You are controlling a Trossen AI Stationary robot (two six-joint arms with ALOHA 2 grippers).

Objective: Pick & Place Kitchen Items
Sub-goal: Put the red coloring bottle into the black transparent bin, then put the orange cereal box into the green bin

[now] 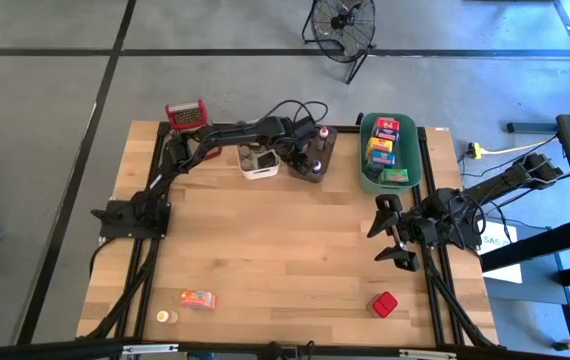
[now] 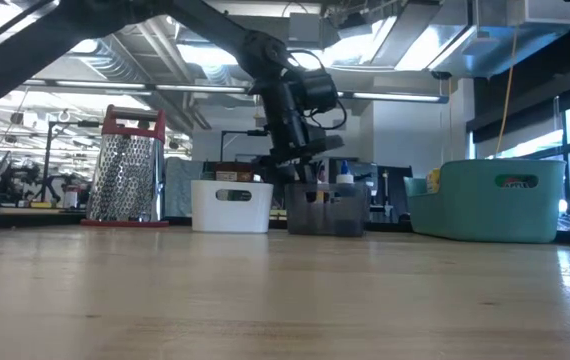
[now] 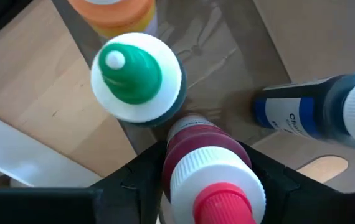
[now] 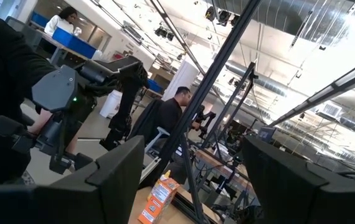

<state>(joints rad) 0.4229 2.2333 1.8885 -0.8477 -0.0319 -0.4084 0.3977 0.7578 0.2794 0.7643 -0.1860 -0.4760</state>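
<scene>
A: Where is the left tool (image 1: 303, 140) in this?

B: It is over the dark tub (image 1: 332, 150) at the back of the table (image 1: 285, 250), pinching a red-capped bottle (image 3: 210, 174) by the shoulders. The bottle stands upright inside the tub, so this looks like the placing step.

A: What would make it go well?

B: The tool should keep the bottle upright and set it on the tub floor before the fingers spread. It should then lift straight up. A green-capped bottle (image 3: 134, 74) stands just beside the red one, and a sideways pull could tip it. An orange-capped one (image 3: 112, 9) is beyond that, and a blue bottle (image 3: 314, 115) stands upright nearby.

A: What else is on the table, going left to right?

B: A small tin (image 1: 168, 316) and an orange box (image 1: 197, 298) sit near the front left edge. The grater (image 1: 186, 114) is at the back left corner, and a white tub (image 1: 259, 160) is just left of the dark one. The green tub (image 1: 417, 165) further right holds several coloured boxes. A red box (image 1: 383, 303) waits at the front right.

A: And the right tool (image 1: 390, 232)?

B: It hangs over the table's right side with its fingers spread and nothing between them, well apart from the tubs. Nothing blocks the way to the items at the front.
</scene>
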